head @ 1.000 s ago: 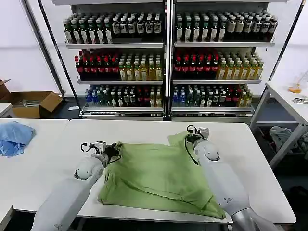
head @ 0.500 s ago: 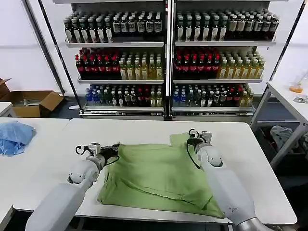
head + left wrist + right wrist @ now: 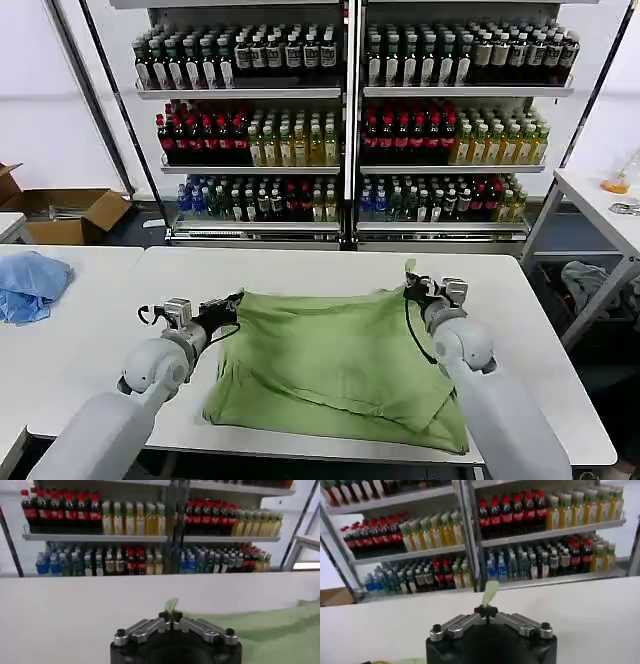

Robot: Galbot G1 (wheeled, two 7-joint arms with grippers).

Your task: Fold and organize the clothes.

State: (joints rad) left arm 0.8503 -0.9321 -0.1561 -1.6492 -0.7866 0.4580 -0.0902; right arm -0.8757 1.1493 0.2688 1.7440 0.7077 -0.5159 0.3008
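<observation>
White table (image 3: 300, 268) (bare margins) carries the clothes (image 3: 330, 360), far corners pinched by left gripper (image 3: 232, 301) and right gripper (image 3: 412, 290).

Soft matt cloth shirt (image 3: 335, 365) on smooth white table (image 3: 300, 268).

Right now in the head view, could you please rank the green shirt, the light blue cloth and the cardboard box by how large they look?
1. Light green polo shirt, largest.
2. Brown cardboard box.
3. Crumpled light blue cloth; it and the box look close in size.

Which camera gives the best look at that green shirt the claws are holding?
The head view: the whole green shirt shows, its far edge held up off the white table. The left wrist view shows one edge and a pinched tip; the right wrist view shows a pinched tip.
</observation>
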